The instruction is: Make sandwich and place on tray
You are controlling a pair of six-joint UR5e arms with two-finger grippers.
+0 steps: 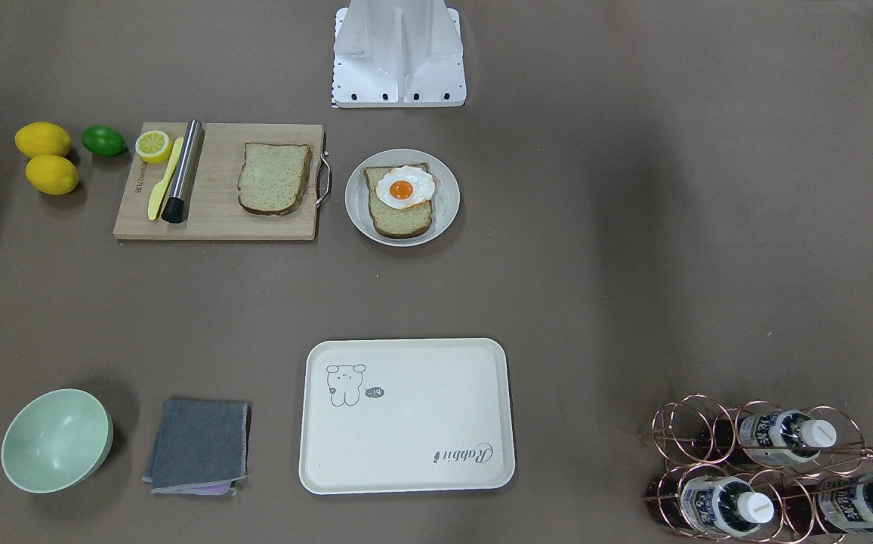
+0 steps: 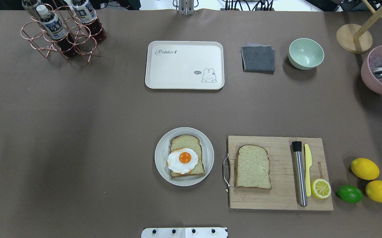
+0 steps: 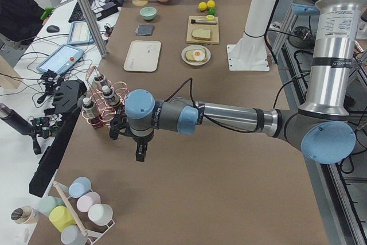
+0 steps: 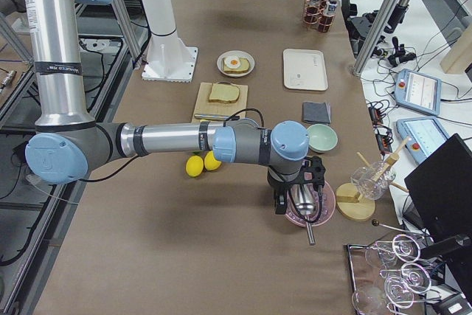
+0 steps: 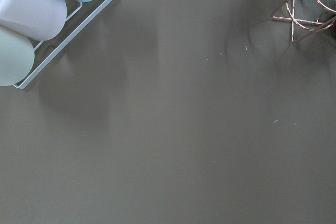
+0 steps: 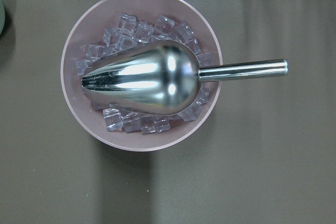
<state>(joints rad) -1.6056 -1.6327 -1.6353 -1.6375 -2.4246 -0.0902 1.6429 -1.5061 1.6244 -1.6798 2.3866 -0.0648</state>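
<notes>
One bread slice (image 2: 252, 167) lies on the wooden cutting board (image 2: 277, 198). The other slice (image 2: 187, 142) lies on a round white plate (image 2: 160, 155) with the fried egg (image 2: 182, 160) on top. The cream tray (image 2: 177, 69) is bare, across the table from the plate. No gripper shows in the overhead or front views. In the exterior left view my left gripper (image 3: 140, 152) hangs over the table end by the bottle rack. In the exterior right view my right gripper (image 4: 295, 193) hangs over a pink ice bowl. I cannot tell whether either is open.
On the board lie a steel muddler (image 2: 299, 173), a yellow knife (image 2: 307, 168) and a half lemon (image 2: 321, 188). Two lemons (image 2: 364, 168) and a lime (image 2: 349, 193) sit beside it. A grey cloth (image 2: 258, 58), green bowl (image 2: 306, 53), bottle rack (image 2: 62, 31) and ice bowl with scoop (image 6: 140, 72) stand at the edges.
</notes>
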